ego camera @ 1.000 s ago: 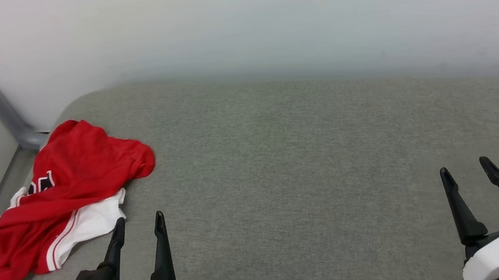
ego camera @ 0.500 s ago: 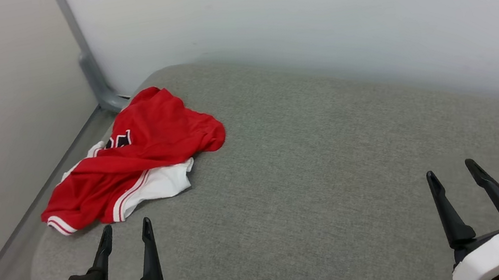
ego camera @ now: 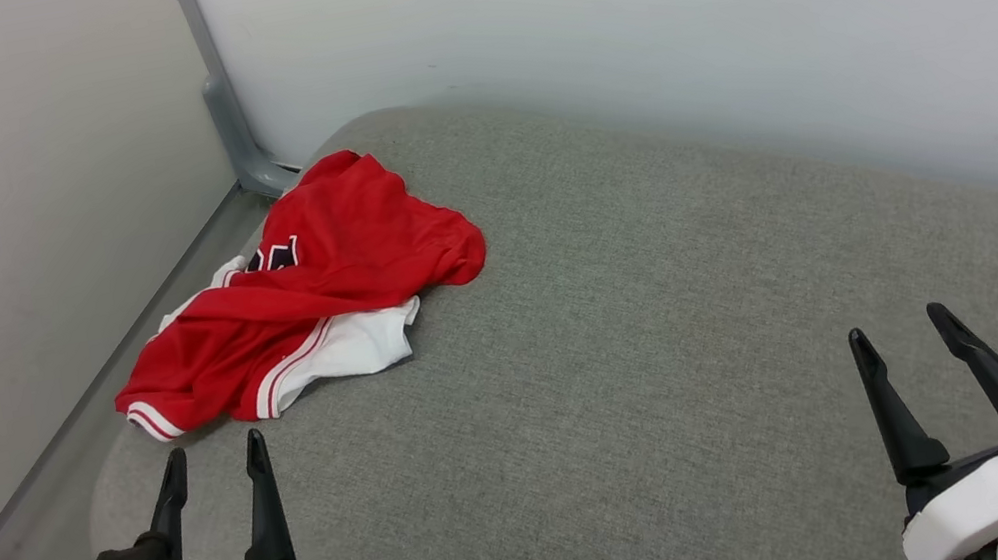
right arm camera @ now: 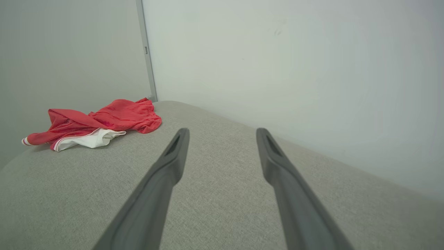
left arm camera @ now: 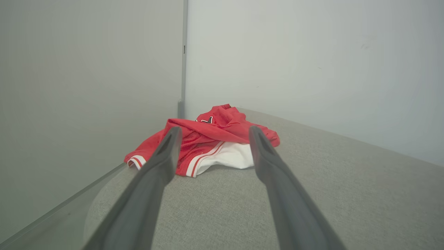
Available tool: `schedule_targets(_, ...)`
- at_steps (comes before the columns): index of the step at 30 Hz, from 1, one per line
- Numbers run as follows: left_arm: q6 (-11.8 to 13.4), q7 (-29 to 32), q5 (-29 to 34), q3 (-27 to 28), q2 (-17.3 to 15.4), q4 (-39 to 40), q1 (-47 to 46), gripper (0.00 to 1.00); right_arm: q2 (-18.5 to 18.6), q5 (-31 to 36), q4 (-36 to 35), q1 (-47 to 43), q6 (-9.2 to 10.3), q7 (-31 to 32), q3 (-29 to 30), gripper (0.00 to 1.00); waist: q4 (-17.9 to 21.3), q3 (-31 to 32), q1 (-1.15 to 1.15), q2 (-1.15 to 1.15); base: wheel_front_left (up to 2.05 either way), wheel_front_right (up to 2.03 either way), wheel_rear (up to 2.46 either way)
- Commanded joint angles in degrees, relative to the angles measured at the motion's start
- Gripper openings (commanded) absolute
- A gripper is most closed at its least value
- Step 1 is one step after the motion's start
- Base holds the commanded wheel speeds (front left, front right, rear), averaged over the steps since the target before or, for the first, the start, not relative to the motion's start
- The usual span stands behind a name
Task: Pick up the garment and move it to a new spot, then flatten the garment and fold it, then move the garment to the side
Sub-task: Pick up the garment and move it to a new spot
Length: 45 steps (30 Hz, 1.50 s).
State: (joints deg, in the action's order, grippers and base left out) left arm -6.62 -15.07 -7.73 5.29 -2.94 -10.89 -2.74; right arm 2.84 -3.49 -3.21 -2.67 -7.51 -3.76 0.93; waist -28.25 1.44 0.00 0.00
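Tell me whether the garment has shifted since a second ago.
No. The garment keeps its place beside the grey corner post; the head camera turned instead.

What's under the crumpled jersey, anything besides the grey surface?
The garment lies on the grey padded surface, near its far left corner. A white sleeve pokes out beneath the red folds. Whatever else lies under the heap is covered.
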Motion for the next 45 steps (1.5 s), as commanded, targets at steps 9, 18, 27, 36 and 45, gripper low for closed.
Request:
schedule_targets(9, -0.44, -0.14, -2.74, 2.19, -1.12, -4.85, -9.51, 1.0, 0.08, 3.02, -4.27, 3.58, 0.03, 3.27, 0.19, 1.0, 4.4, -7.29, 0.0, 0.0, 0.0, 0.0, 0.0)
schedule_targets(18, -0.8, 7.32, -8.95, 3.01, -9.9, -15.44, -27.58, 1.0, 0.07, 5.49, -8.57, 8.6, 0.04, 5.82, 0.02, 1.0, 11.17, -17.36, 0.0, 0.0, 0.0, 0.0, 0.0)
schedule_targets(27, -0.83, 29.76, -19.34, -0.63, -22.48, -23.86, -41.64, 1.0, 0.06, 5.79, -9.82, 11.78, 0.03, 5.08, 0.33, 1.0, 16.47, -24.54, 0.0, 0.0, 0.0, 0.0, 0.0)
schedule_targets(36, -0.81, 50.45, -26.0, -2.4, -30.12, -33.63, -46.7, 1.0, 0.06, 4.86, -8.98, 14.78, 0.03, 3.74, -0.74, 1.0, 20.12, -29.63, 0.0, 0.0, 0.0, 0.0, 0.0)
schedule_targets(45, 1.6, 58.3, -28.28, -2.29, -28.8, -43.53, -44.37, 1.0, 0.06, 4.69, -8.02, 16.05, 0.04, 3.08, -0.62, 1.0, 21.28, -30.86, 0.0, 0.0, 0.0, 0.0, 0.0)
